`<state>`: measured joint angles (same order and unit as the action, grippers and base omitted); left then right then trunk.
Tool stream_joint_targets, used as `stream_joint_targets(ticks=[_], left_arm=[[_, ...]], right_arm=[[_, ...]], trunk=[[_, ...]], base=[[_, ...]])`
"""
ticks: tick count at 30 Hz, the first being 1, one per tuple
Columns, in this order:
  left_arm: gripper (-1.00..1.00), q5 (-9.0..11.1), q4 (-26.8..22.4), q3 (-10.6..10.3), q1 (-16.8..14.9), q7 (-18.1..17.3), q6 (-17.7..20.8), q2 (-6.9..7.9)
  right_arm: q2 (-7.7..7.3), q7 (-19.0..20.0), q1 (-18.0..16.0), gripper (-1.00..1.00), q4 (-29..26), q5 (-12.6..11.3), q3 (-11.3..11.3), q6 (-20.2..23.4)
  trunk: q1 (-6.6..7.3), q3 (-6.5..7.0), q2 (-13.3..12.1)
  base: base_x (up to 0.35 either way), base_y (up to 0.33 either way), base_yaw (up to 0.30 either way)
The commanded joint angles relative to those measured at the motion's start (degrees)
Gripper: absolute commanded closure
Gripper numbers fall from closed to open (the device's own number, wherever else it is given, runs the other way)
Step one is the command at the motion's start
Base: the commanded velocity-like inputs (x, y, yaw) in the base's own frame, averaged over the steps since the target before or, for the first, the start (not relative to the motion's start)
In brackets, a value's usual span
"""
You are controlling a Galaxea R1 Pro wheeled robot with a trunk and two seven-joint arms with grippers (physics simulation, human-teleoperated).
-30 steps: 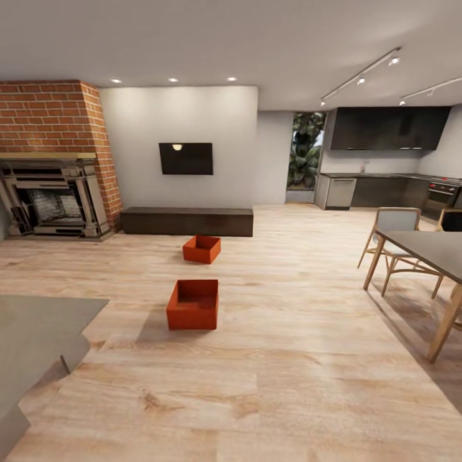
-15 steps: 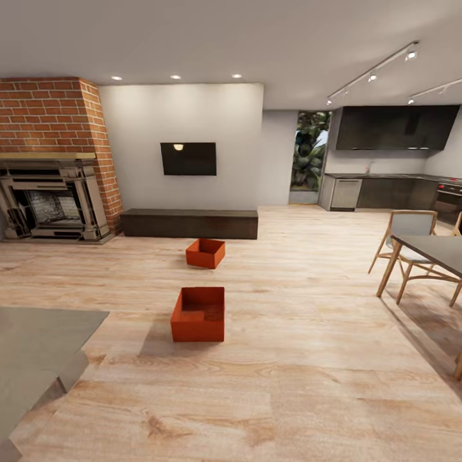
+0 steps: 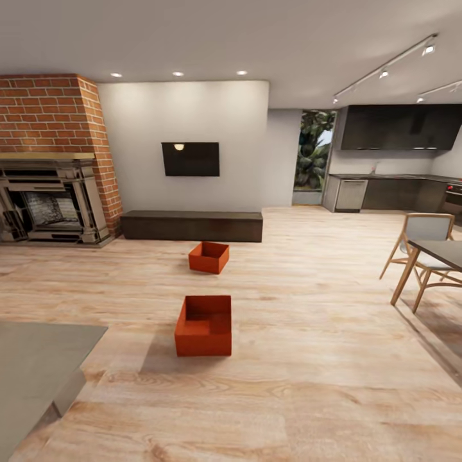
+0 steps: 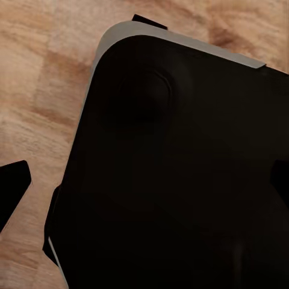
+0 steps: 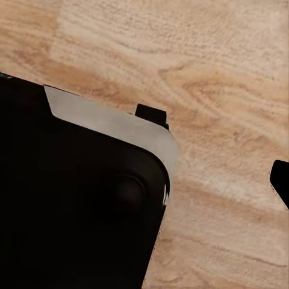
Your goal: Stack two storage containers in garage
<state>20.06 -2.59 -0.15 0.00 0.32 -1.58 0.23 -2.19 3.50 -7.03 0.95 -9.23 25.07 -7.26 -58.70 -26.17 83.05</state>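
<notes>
Grippers: the wrist views were mostly blocked by the robot's black base (image 4: 180,180) over wood floor (image 5: 211,60), so their opening could not be told. Two storage containers: near one (image 3: 204,325) and far one (image 3: 209,257) stood apart before the bench (image 3: 192,226) in the living room.

View advanced and swung left, nearer storage container (image 3: 204,326) larger and lower, dining table (image 3: 443,251) sliding off right
</notes>
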Motion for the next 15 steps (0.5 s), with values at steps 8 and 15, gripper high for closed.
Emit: stream_joint_targets(ticks=[8, 15], left_arm=[[-1.0, 0.29, -0.04, -0.02, 0.0, 0.03, -0.09, 0.03], [-1.0, 0.29, -0.04, 0.02, 0.0, 0.03, -0.09, 0.03]], right_arm=[[0.0, 0.28, -0.05, -1.0, 0.1, -0.69, 0.34, -0.28], [0.06, 0.27, -0.05, -1.0, 0.1, -0.73, 0.33, -0.35]], trunk=[[-0.03, -0.05, 0.02], [-0.03, -0.05, 0.02]], base=[[0.319, 0.11, 0.0], [0.322, 0.085, 0.0]])
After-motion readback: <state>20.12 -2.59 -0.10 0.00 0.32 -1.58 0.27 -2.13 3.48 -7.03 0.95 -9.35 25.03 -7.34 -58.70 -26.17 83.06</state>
